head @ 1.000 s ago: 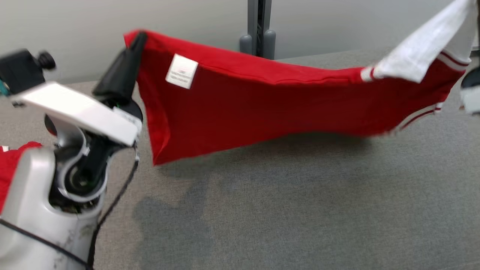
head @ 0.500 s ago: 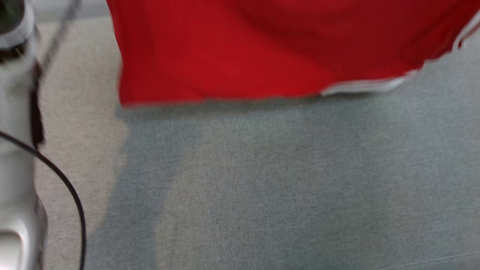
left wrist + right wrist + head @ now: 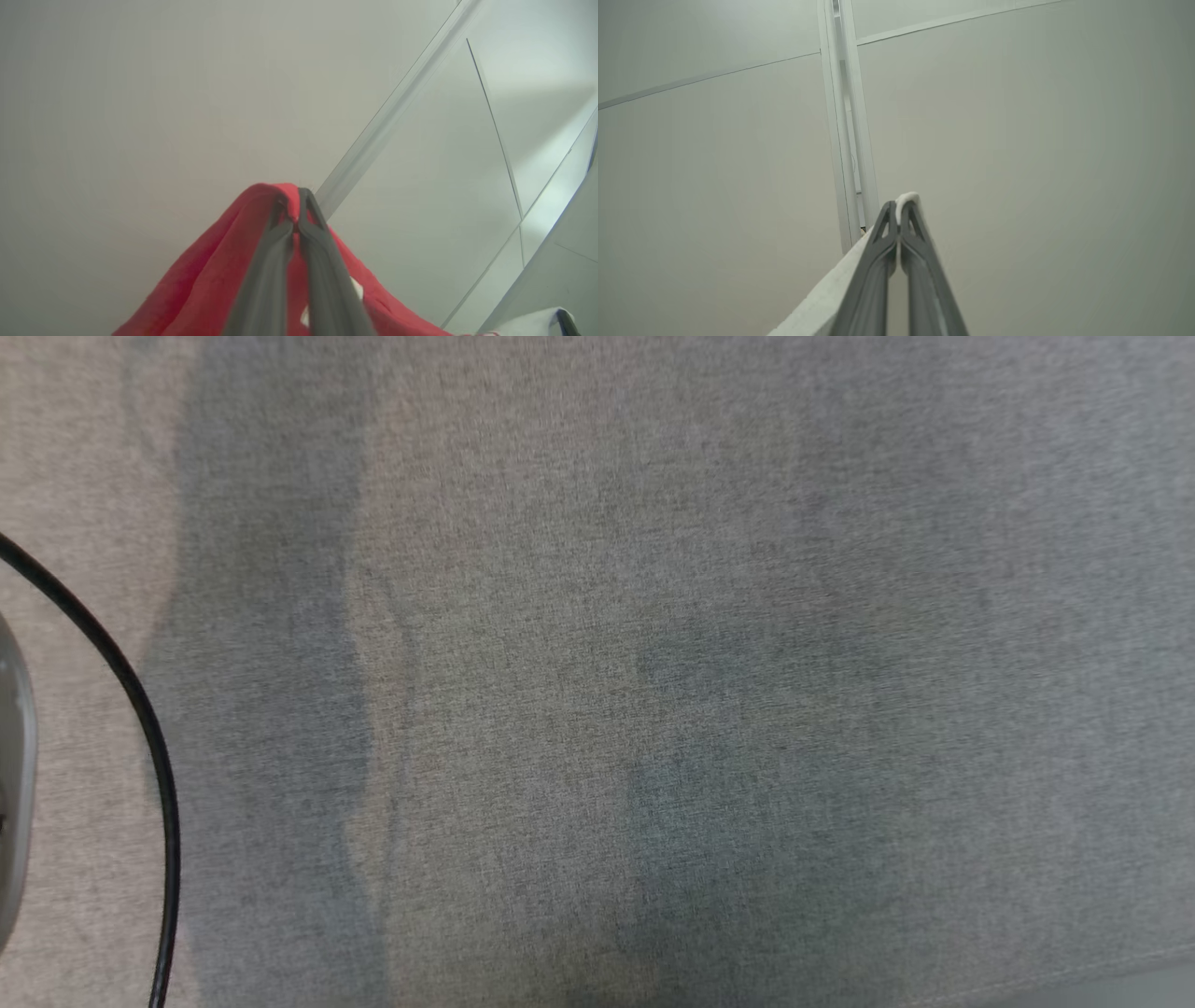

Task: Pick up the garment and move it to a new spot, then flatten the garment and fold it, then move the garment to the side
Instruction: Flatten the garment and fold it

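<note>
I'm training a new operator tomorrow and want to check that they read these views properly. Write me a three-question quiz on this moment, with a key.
1. True or false: the left gripper is shut on red cloth of the garment.
2. What colour of cloth does the right gripper pinch? A) red B) white C) black
3. Fill in: in the head view, a black ___ curves across the grey surface near the left edge.
Key: 1 true; 2 B, the white cloth; 3 cable.
</note>
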### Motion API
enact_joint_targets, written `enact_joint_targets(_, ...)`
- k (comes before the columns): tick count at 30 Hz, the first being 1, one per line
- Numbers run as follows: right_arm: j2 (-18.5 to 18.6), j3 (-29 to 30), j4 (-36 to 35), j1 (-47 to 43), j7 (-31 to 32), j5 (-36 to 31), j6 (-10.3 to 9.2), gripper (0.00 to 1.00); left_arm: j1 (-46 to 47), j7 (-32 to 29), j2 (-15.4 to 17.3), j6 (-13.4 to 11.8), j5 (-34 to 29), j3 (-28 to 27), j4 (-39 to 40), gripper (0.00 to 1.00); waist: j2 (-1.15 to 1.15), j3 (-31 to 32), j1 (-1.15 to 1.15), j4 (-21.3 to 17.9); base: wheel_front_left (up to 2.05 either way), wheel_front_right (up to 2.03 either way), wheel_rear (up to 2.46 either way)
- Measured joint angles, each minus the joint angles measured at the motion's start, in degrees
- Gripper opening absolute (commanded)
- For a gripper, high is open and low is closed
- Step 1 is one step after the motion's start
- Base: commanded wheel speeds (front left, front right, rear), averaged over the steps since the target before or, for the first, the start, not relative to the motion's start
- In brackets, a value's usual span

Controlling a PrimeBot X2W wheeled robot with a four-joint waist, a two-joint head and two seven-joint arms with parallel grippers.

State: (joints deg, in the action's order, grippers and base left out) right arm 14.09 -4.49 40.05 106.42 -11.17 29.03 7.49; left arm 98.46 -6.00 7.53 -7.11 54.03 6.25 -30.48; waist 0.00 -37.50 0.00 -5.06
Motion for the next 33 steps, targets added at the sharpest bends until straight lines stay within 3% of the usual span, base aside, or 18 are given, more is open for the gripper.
enact_joint_targets(3,0.13,-0.92,1.04,2.86,-3.26,0.76,0.00,0.00,2.73,3.71,-0.35,2.05,-1.15,0.36,-3.23,0.00,0.00,-2.40,0.00,0.10,0.00,0.00,0.00)
enact_joint_targets(5,-0.62,-2.38,1.81,2.28,-3.76,2.00,0.00,0.00,3.44,6.82,-1.03,4.87,-1.19,0.63,-6.15,0.00,0.00,-4.36,0.00,0.50,0.00,0.00,0.00)
enact_joint_targets(11,-1.44,-3.49,1.83,-5.13,-3.82,4.34,0.00,0.00,2.08,10.14,-0.69,9.90,-4.44,4.15,-13.39,0.00,0.00,-6.78,0.00,1.46,0.00,0.00,0.00)
enact_joint_targets(15,-2.03,-4.11,2.57,-11.40,-3.83,6.72,0.00,0.00,-1.26,12.07,-0.79,11.16,-4.75,5.12,-18.34,0.00,0.00,-7.14,0.00,2.19,0.00,0.00,0.00)
enact_joint_targets(21,-2.94,-8.24,3.77,-22.56,-3.83,12.35,0.00,0.00,-8.06,14.69,-0.44,13.67,-8.92,11.00,-23.97,0.00,0.00,-5.62,0.00,3.02,0.00,0.00,0.00)
enact_joint_targets(30,-1.21,-14.66,5.57,-36.81,-3.96,23.23,0.00,0.00,-19.78,16.93,1.67,14.40,-11.81,18.15,-29.40,0.00,0.00,0.59,0.00,2.97,0.00,0.00,0.00)
enact_joint_targets(33,-1.00,-16.00,6.70,-39.99,-3.98,26.60,0.00,0.00,-22.98,17.41,3.74,14.46,-15.78,23.59,-29.41,0.00,0.00,2.76,0.00,2.86,0.00,0.00,0.00)
